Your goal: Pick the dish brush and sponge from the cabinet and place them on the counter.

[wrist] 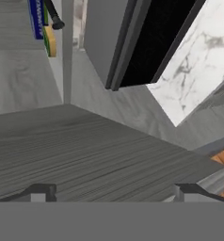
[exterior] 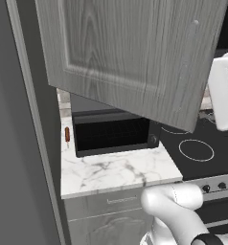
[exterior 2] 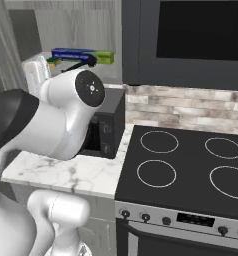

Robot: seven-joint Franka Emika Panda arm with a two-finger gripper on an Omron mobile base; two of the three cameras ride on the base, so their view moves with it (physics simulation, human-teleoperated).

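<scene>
Your colour inventory:
- Cabinet door (exterior: 130, 52): grey, wood-grain pattern.
- Worktop (exterior: 111, 172): white marble, grey veins; grey drawer fronts beneath.
- Oven (exterior: 111, 134): black.
- Stick (exterior: 67, 135): orange-red.
- Stovetop (exterior 2: 191, 165): black, thin white ring burners.
- Backsplash (exterior 2: 191, 112): mottled beige-grey stone tiles.
- Box (exterior 2: 83, 54): blue with one green end.
- Sponge (wrist: 50, 41): yellow with a dark green layer.
- Brush (wrist: 52, 16): black.
- Arm (exterior 2: 51, 120): white with dark joints.
- Pincer (wrist: 114, 193): dark tips, which you see set wide apart.
</scene>
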